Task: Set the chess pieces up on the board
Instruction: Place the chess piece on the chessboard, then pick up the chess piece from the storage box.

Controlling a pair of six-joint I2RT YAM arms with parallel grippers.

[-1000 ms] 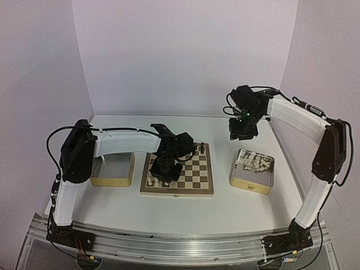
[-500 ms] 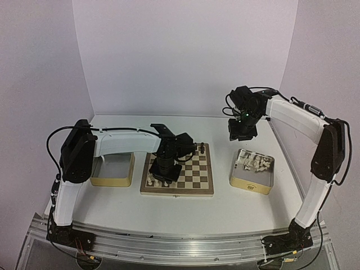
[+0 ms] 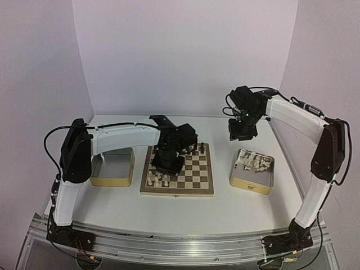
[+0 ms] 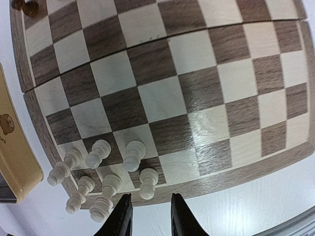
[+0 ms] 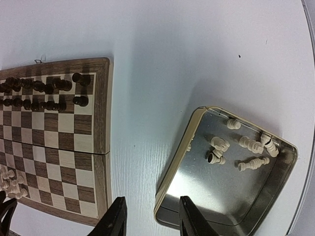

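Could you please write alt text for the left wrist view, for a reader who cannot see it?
The board fills the frame from above, with a cluster of cream chess pieces crowded at its lower left corner. The left gripper hangs beside that corner, jaws apart and holding nothing; a yellowish tin shows at the left margin.

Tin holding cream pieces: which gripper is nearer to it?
Right. The right gripper hangs just beyond the tin, toward the back wall; the left gripper is over the board's left side, farther off.
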